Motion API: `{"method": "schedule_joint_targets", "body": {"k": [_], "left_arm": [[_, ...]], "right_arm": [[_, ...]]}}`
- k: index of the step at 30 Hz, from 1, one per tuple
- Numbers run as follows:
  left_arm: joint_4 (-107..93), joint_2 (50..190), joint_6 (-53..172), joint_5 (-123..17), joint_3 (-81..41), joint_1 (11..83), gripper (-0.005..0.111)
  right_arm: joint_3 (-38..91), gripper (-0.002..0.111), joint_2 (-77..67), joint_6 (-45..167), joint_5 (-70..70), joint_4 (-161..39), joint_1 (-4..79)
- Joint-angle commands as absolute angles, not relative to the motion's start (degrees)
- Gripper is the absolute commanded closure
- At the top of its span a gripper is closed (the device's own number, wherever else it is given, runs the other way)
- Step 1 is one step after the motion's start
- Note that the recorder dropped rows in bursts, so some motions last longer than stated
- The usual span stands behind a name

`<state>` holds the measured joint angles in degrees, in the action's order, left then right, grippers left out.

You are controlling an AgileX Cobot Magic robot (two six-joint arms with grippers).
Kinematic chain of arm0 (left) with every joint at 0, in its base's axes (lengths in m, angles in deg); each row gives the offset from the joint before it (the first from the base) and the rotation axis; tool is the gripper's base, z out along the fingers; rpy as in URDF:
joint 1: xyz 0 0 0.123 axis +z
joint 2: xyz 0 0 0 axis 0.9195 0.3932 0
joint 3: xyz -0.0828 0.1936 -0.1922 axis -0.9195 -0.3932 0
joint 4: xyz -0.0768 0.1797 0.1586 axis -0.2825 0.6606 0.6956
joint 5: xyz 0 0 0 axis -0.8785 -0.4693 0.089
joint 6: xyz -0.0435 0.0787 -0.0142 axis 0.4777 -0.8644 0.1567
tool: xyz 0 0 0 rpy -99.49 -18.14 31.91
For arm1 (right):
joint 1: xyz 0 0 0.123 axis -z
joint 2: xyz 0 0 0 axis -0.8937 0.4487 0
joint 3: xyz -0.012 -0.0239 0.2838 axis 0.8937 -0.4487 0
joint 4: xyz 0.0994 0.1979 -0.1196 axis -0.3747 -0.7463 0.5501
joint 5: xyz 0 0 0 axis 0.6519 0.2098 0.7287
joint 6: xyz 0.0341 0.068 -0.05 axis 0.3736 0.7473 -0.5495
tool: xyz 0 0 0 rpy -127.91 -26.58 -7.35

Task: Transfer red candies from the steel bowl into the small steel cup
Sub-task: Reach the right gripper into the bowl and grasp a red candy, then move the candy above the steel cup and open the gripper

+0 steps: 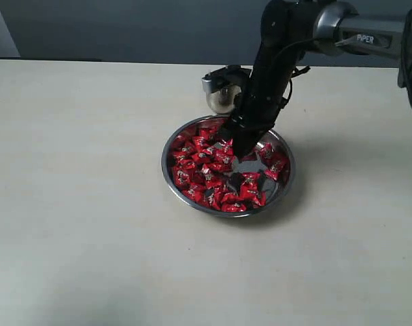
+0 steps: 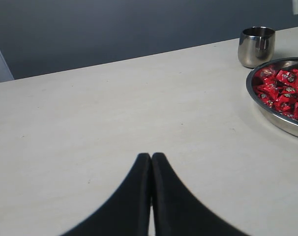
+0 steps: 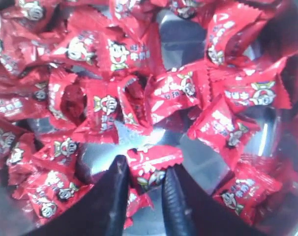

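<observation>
The steel bowl (image 1: 166, 170) sits mid-table, filled with red candies (image 1: 199, 159). Just behind it stands the small steel cup (image 1: 223, 97), partly hidden by the right arm. My right gripper (image 1: 241, 151) reaches down into the bowl. In the right wrist view its fingers (image 3: 145, 164) pinch one red candy (image 3: 156, 158) from both sides, above the bowl's bare floor (image 3: 198, 160). My left gripper (image 2: 151, 156) is shut with nothing in it, well above the table. From there the cup (image 2: 256, 46) and the bowl's rim (image 2: 282, 124) show far off.
The pale table (image 1: 77, 204) stretches wide on all sides of the bowl. A dark wall (image 1: 124, 27) runs behind the table's far edge. The right arm's black link (image 1: 270, 68) leans over the cup.
</observation>
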<state>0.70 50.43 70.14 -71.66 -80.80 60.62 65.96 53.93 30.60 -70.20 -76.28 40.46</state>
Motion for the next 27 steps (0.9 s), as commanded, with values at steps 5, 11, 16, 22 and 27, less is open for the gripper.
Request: {"method": "schedule_joint_targets", "body": {"k": [5,11,16,22,27], "left_arm": [[0.63,50.18,70.36,-71.12,-80.75,60.44,0.106],[0.63,50.18,70.36,-71.12,-80.75,60.44,0.106],[0.63,50.18,70.36,-71.12,-80.75,60.44,0.106],[0.63,50.18,70.36,-71.12,-80.75,60.44,0.106],[0.63,50.18,70.36,-71.12,-80.75,60.44,0.106]], "right_arm": [[65.99,0.109,50.15,30.31,-62.05,-74.21,40.70],[66.71,0.109,49.46,30.20,-41.01,-72.10,40.69],[71.66,0.109,52.01,30.31,-34.19,-72.20,40.69],[79.20,0.109,56.97,31.91,-34.68,-72.31,42.41],[80.75,0.109,58.71,31.92,-36.37,-73.06,43.54]]}}
